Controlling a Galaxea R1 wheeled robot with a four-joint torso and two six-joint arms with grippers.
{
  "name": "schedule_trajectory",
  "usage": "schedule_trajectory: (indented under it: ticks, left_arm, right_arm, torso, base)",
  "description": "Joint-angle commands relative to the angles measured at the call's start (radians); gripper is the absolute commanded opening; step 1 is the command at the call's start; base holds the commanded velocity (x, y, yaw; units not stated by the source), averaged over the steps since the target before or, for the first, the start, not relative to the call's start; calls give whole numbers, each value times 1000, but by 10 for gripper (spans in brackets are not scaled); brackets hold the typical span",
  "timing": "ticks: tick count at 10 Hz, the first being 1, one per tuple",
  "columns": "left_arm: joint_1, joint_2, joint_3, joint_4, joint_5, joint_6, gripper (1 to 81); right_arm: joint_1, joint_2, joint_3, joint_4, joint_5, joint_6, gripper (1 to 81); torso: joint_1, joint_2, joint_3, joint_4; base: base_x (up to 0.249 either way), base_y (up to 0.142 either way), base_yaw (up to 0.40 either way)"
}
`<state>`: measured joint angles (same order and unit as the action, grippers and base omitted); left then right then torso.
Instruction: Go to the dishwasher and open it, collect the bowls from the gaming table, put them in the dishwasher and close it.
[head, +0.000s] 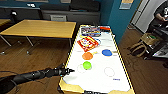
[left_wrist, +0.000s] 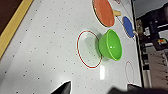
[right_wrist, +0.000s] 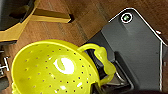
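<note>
The green bowl (left_wrist: 110, 45) sits on the glossy white table (head: 100, 80) beside a red ring, with the left tool (head: 70, 71) spread open just short of it. It looks light, thin, stiff and slick — best pinched at the rim. The right tool's state I cannot tell — a yellow strainer (right_wrist: 50, 70) sits close to it.

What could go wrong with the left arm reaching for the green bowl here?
1. The green bowl sits free on the glossy white gaming table; a glancing touch from the left gripper could slide it away rather than seat it.
2. The orange bowl and blue bowl lie just beyond, so a pushed green bowl might knock into them.
3. The yellow perforated bowl sits close at the right wrist; a sudden move could drop it.
</note>
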<state>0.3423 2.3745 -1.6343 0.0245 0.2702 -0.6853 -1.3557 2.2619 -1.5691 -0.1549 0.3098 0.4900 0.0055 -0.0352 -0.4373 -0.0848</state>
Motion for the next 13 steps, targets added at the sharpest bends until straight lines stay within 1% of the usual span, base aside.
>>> schedule_trajectory:
  ticks: [1,4,9,10,11,12,13]
  left_arm:
    - [-139,31,-27,-4,23,-3,811]
    - [-147,109,-102,-8,14,-5,811]
    - [-196,227,-174,8,27,-3,811]
    - [-208,252,-194,15,46,-3,811]
    - [-226,273,-200,14,58,-3,811]
    - [-237,280,-199,3,50,-5,811]
    - [-248,278,-202,0,41,-29,811]
  right_arm:
    - [28,-46,31,-29,-44,-4,10]
    - [28,-46,26,-29,-44,-4,10]
    - [36,-43,26,-28,-46,-2,10]
    - [36,-43,26,-28,-46,-2,10]
    - [37,-42,26,-28,-46,-2,10]
    - [37,-42,25,-28,-46,-2,10]
    - [40,-42,25,-28,-46,-1,10]
  torso:
    - [0,0,0,0]
    - [0,0,0,0]
    - [0,0,0,0]
    - [0,0,-1,0]
    - [0,0,-1,0]
    - [0,0,-1,0]
    - [0,0,-1,0]
  base:
    - [0,0,0]
    - [0,0,0]
    - [0,0,0]
    - [0,0,0]
    - [0,0,0]
    - [0,0,0]
    - [0,0,0]
